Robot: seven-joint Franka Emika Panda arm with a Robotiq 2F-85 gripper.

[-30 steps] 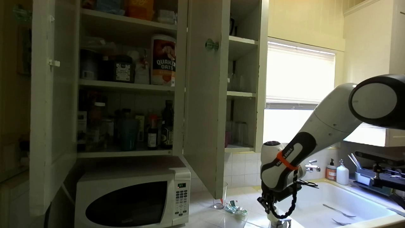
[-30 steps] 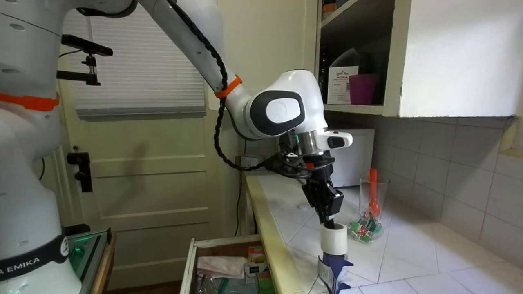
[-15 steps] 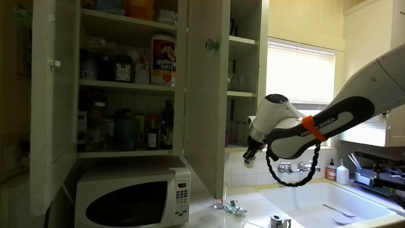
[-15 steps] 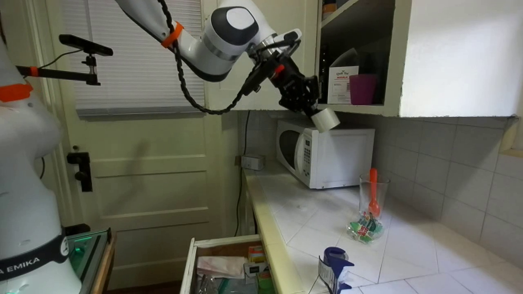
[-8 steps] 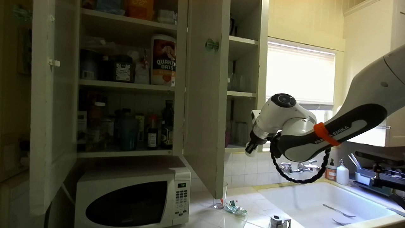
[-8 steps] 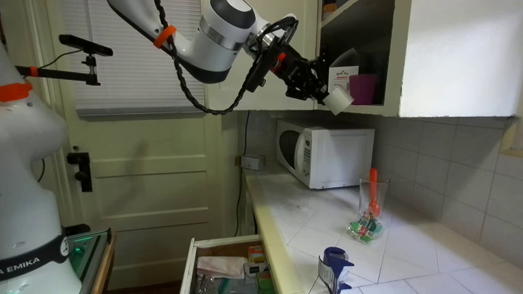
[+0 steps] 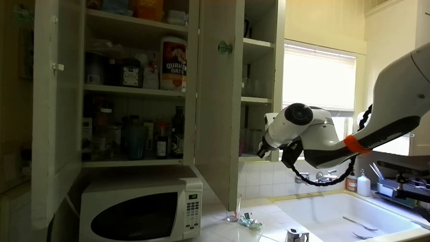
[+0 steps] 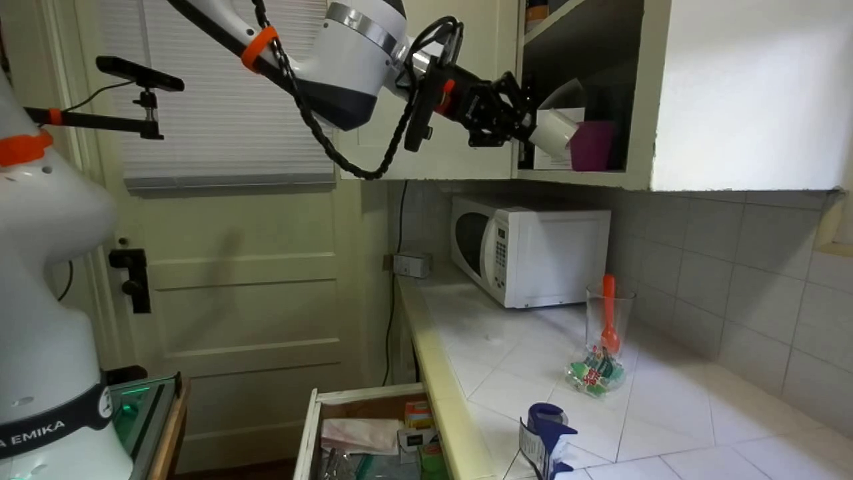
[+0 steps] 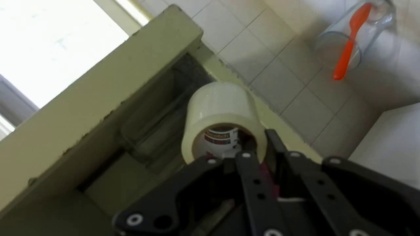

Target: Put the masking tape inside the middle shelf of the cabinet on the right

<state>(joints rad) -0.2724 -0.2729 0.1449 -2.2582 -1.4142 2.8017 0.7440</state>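
Note:
The masking tape is a cream-white roll; my gripper is shut on its wall, one finger inside the ring and one outside. In an exterior view the tape hangs tilted at the open front of the cabinet, level with its lowest compartment and overlapping a purple cup. Whether the roll is past the front edge, I cannot tell. The middle shelf shows as a thin white board, higher than my gripper. In the wrist view the cabinet's side post runs left of the roll.
The cabinet door stands open beside the compartments. Clear glasses, the purple cup and a white box occupy the lowest compartment. Below are a microwave, a glass with an orange spoon and a blue wrapper.
The tape has risen in my gripper from above the blue wrapper on the counter to the cabinet front. Over the last half second it moved slightly upward and tilted nearer to level.

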